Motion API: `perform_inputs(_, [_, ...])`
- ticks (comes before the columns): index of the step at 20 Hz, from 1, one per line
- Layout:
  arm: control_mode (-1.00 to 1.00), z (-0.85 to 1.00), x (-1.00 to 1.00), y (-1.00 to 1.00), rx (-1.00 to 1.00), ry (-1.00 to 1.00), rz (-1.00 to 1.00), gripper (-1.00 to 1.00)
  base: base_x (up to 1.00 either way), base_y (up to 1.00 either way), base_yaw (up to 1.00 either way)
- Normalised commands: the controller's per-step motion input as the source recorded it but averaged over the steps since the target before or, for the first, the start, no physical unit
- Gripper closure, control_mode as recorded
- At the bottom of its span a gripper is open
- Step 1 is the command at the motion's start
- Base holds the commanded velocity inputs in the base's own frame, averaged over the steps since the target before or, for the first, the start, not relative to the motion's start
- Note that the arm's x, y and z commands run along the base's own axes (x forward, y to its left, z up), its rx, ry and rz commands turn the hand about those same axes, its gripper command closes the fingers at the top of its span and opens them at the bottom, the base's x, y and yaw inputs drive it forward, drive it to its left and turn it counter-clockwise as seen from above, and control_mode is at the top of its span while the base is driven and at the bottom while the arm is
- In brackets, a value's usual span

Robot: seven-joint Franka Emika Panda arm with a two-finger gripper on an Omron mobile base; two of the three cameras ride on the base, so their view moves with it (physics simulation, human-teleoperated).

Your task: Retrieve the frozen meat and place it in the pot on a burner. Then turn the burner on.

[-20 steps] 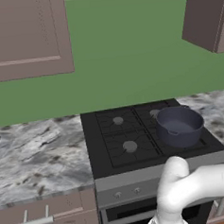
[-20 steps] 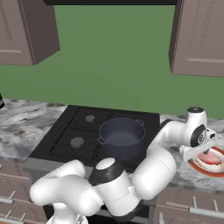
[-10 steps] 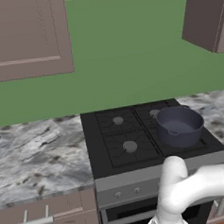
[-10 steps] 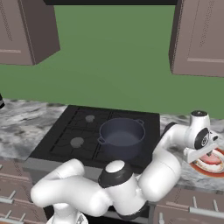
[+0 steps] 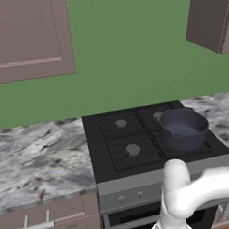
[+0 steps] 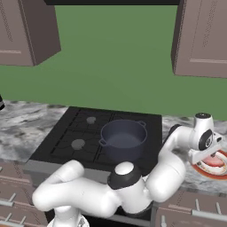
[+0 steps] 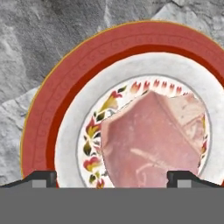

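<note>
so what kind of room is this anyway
A home kitchen, rendered in simulation. A black gas stove sits in a marbled grey stone counter with a dark pot on it, brown wall cabinets hang above, and meat lies on a red-rimmed plate.

No legible text, label, brand, number or sign appears on any surface. The plate [image 7: 48, 109] bears only a painted floral pattern inside a red rim, without lettering. The stove [image 5: 138, 148] front shows plain knobs with no readable markings; the cabinets [image 6: 201, 37] are unmarked.
</note>
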Motion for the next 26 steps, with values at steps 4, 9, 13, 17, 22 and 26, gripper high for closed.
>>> perform_inputs(4, [-1.0, -0.01, 0.38, -0.23, 0.0, 0.04, 0.0, -1.0, 0.0, 0.0, 0.0])
perform_inputs(9, [-1.0, -0.04, 0.3, -0.22, 0.0, 0.08, 0.0, -1.0, 0.0, 0.0, 0.0])
perform_inputs(13, [-1.0, -0.17, 0.06, -0.2, 0.0, 0.11, 0.0, -1.0, 0.0, 0.0, 0.0])
perform_inputs(17, [-1.0, -0.16, -0.01, -0.06, 0.0, 0.04, 0.0, -1.0, 0.0, 0.0, 0.0])
perform_inputs(22, [-1.0, -0.05, -0.12, 0.0, 0.0, 0.0, 0.0, -1.0, 0.0, 0.0, 0.0])
perform_inputs(26, [-1.0, -0.07, -0.18, -0.01, 0.0, 0.0, 0.0, -1.0, 0.0, 0.0, 0.0])
